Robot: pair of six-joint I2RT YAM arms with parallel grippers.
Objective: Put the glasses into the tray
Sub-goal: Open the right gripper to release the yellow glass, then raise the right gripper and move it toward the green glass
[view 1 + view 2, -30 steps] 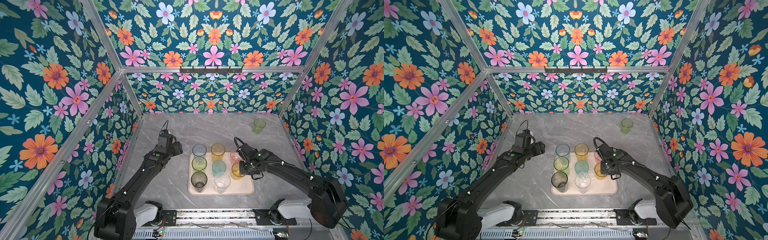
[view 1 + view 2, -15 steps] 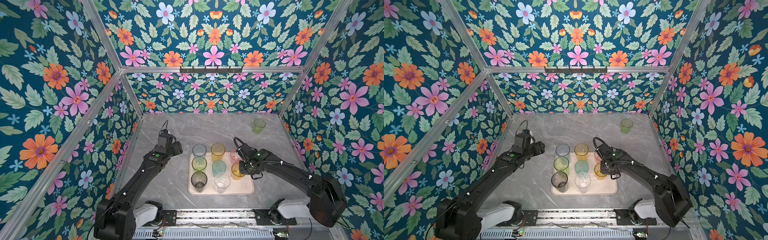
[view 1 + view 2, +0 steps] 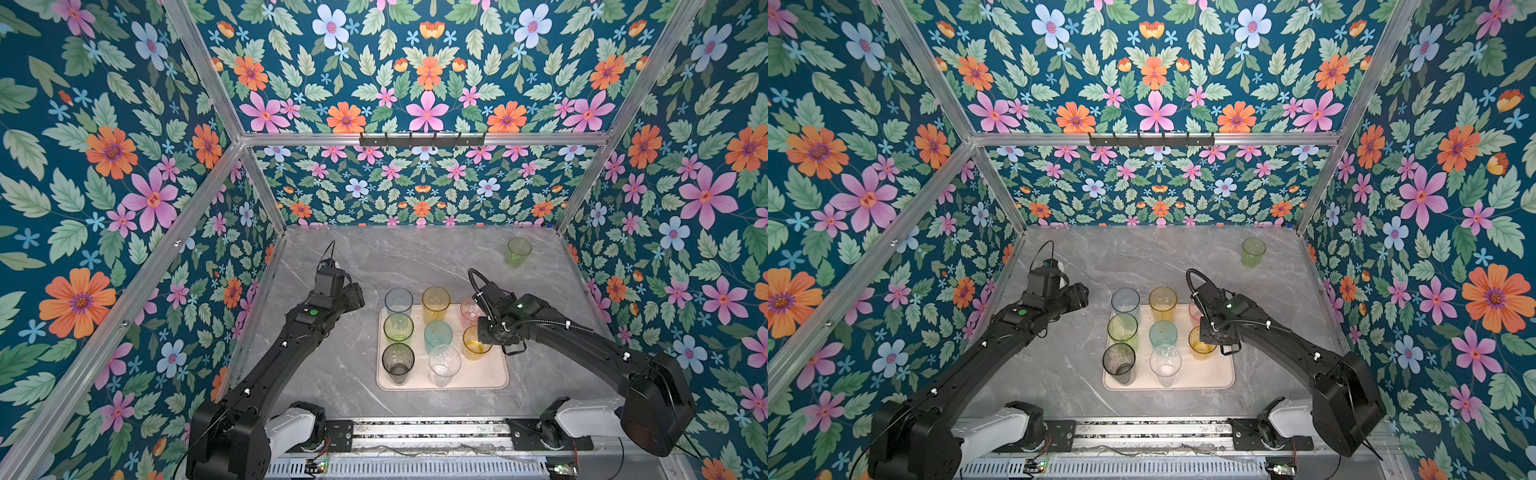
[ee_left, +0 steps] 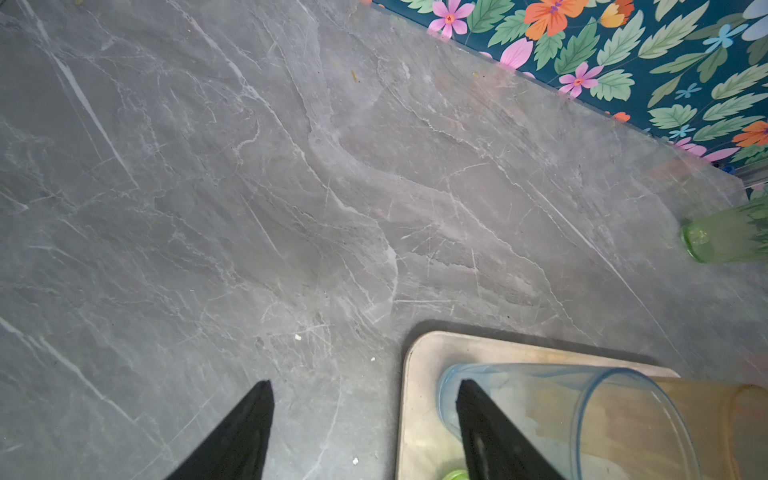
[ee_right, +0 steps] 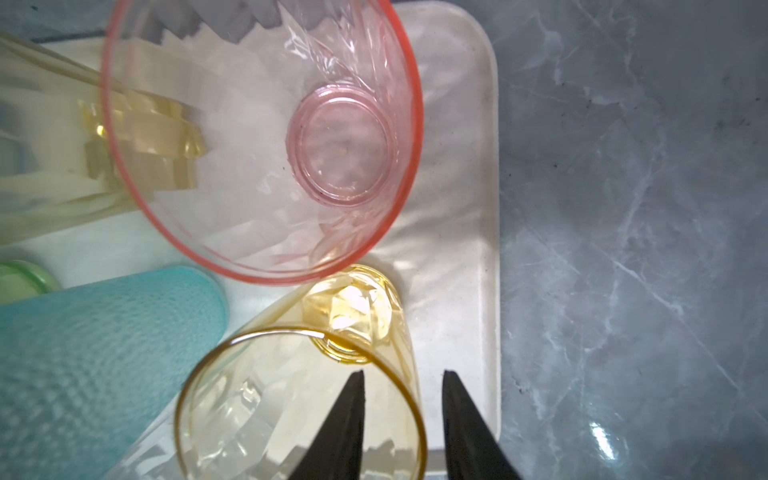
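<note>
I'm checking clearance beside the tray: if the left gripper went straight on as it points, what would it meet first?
Probably bare table, beyond the tray corner; the left gripper aims beside the blue-grey glass, not at it. Depth is unclear.

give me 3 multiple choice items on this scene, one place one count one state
1. How many glasses stand in the tray? A six B eight C nine
2. Where is the green glass? A in the tray B on the table near the back wall C atop another glass
3. The right gripper is: A shut, clear of all glasses B out of view C open astride the short amber glass's rim
B, eight counted in both top views; B, it stands alone off the tray; C, one finger inside the rim, one outside.
</note>
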